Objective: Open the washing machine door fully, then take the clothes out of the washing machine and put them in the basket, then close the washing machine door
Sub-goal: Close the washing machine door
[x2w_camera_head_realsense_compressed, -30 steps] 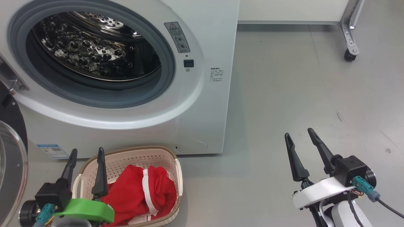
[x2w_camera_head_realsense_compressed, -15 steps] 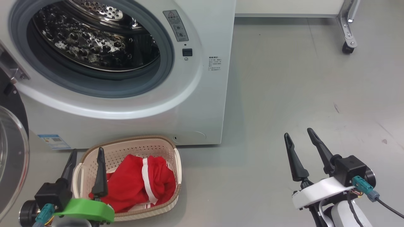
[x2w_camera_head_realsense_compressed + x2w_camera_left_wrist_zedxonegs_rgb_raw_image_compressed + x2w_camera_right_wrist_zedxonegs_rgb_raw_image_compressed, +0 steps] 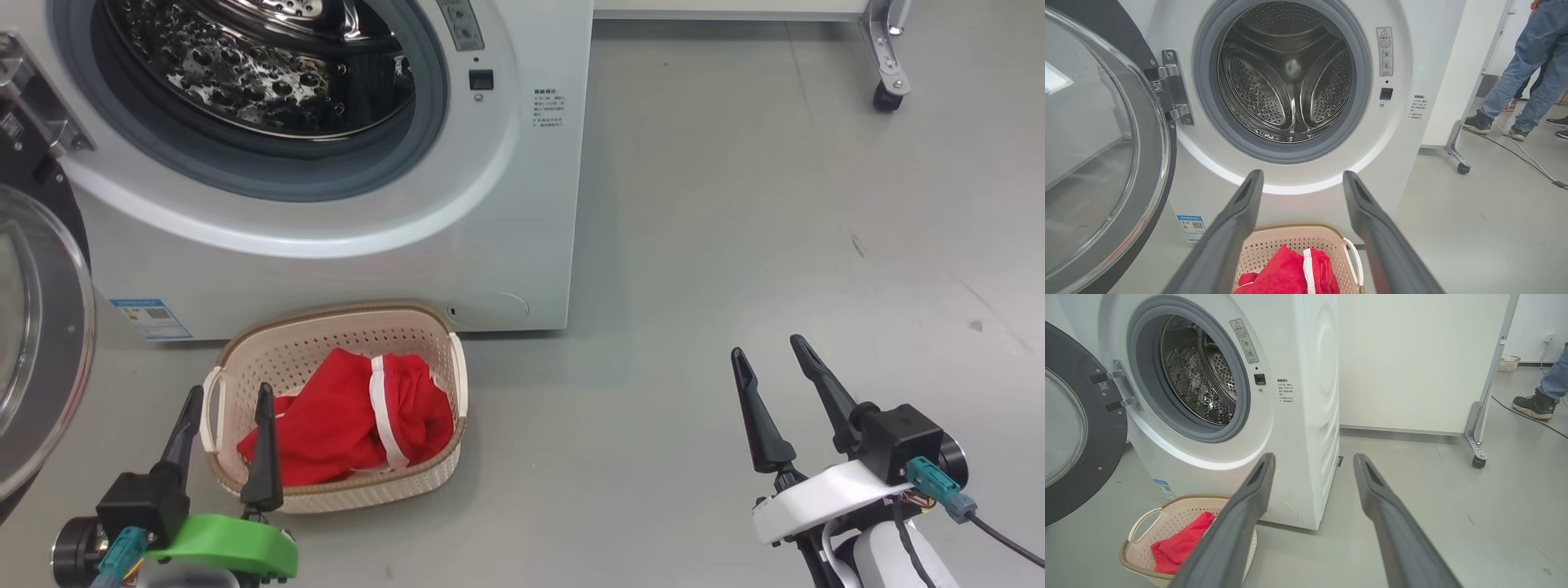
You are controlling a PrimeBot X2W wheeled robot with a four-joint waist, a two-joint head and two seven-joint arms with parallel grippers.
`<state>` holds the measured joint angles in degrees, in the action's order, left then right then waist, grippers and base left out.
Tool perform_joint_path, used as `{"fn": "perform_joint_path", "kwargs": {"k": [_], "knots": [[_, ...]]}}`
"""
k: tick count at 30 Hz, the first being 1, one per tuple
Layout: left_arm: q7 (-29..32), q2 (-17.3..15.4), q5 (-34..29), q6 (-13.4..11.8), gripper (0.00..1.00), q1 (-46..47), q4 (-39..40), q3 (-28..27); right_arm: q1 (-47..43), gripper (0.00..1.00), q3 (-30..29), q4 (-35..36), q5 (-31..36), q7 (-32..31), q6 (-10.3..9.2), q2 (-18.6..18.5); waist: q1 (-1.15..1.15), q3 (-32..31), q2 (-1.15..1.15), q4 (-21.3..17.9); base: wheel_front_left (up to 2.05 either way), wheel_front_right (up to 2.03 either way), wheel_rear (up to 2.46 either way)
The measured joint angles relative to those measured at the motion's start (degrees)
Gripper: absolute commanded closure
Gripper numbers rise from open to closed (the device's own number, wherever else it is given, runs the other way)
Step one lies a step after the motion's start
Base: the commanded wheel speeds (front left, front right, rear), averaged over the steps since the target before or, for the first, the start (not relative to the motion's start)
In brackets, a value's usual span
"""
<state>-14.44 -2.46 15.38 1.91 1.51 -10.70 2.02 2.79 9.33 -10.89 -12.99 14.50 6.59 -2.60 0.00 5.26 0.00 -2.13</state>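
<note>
Hovering spread wide and empty are the left gripper [image 3: 230, 390] and right gripper [image 3: 767, 346]; the clothes [image 3: 351, 416] lie in the basket [image 3: 335, 314] at the left's three o'clock, the washing machine [image 3: 326, 269] looks emptied; its door [image 3: 41, 327], open at ten o'clock, awaits closing.

I see everything bright and evenly lit from above, with only soft shadows: a pale one spreads from the washing machine [image 3: 506, 245] over the floor [image 3: 775, 245] toward 3 o'clock, and another lies beside the basket [image 3: 277, 359] toward 5 o'clock. Glare speckles the steel drum [image 3: 245, 65], and the glass of the washing machine door [image 3: 1090, 134] carries pale reflections. In both wrist views my own fingers [image 3: 1237, 522] loom soft and out of focus at 6 o'clock, and straight edges bow near the borders.
</note>
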Motion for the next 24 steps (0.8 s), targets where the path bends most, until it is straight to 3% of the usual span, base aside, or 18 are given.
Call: {"fn": "perform_joint_path", "kwargs": {"k": [12,24], "knots": [[0.00,0.02,-0.11,0.00,0.00,0.00,0.03,0.11,0.00,0.00,0.15,-0.29,0.00,0.00,0.08,0.00,0.00,-0.16,0.00,0.12,-1.17,1.17,0.00],[0.00,0.02,-0.11,-0.01,0.00,0.00,0.09,0.10,0.14,0.00,0.18,-0.29,0.00,0.00,0.08,0.00,0.00,0.27,0.00,0.49,-0.67,0.67,0.00]]}}
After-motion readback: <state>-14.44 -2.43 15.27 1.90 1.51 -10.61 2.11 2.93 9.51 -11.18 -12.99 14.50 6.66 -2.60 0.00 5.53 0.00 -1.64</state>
